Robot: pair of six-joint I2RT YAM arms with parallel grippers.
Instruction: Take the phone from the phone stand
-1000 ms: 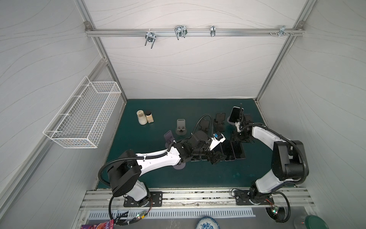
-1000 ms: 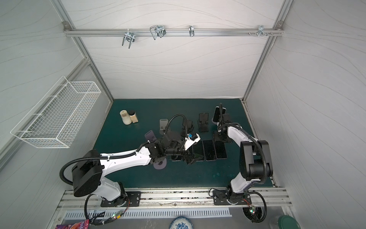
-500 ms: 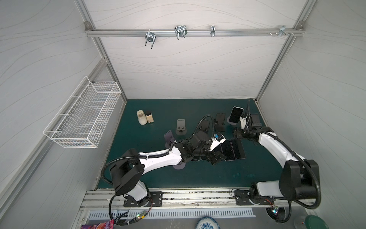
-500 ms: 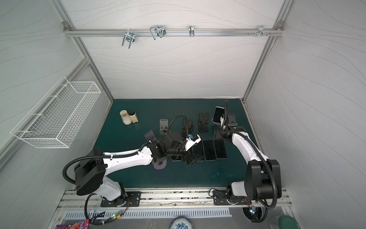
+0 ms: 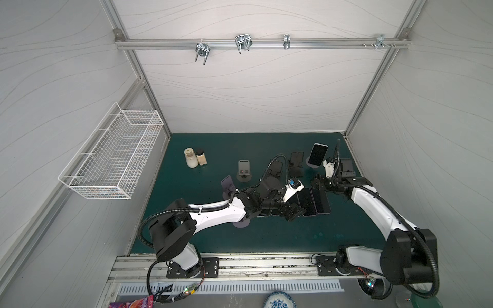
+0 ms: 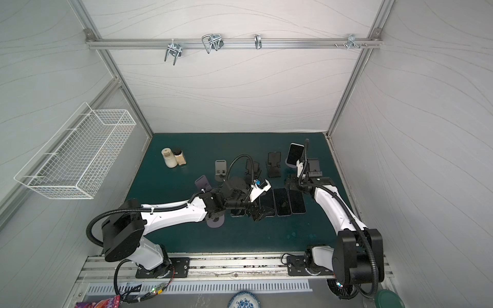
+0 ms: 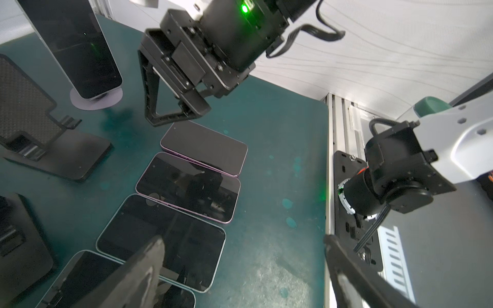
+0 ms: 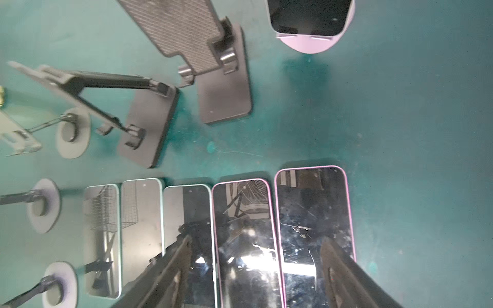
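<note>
– Green worktop [image 5: 293, 234], white walls all round. Top views first: where's the phone?
– Phone [image 5: 318, 154] leans upright in the lilac stand [image 5: 309, 163], far right part of worktop, in both top views.
– Tools?
– Right tool [image 5: 318, 184] hangs near the stand on its near side, apart from the phone. Left tool [image 5: 292, 212] is over the flat phones [image 5: 310, 201], which lie side by side mid-worktop.
– Left wrist cam?
– Left tool [image 7: 240, 245] spread wide, nothing btw its fingers, flat phones [image 7: 186, 186] below. Right tool [image 7: 177, 114] shows w/ jaws apart, empty, above the far end of that row. Phone [image 7: 74, 45] on stand [image 7: 88, 104] off beyond it.
– Right wrist cam?
– Bit blurry. Right tool [image 8: 255, 241] parted, grips nothing; five flat phones [image 8: 240, 226] under it. Phone [image 8: 309, 16] sits in stand [image 8: 306, 45] past the row, well clear of the fingers. Black stand [image 8: 221, 80] just beside it.
</note>
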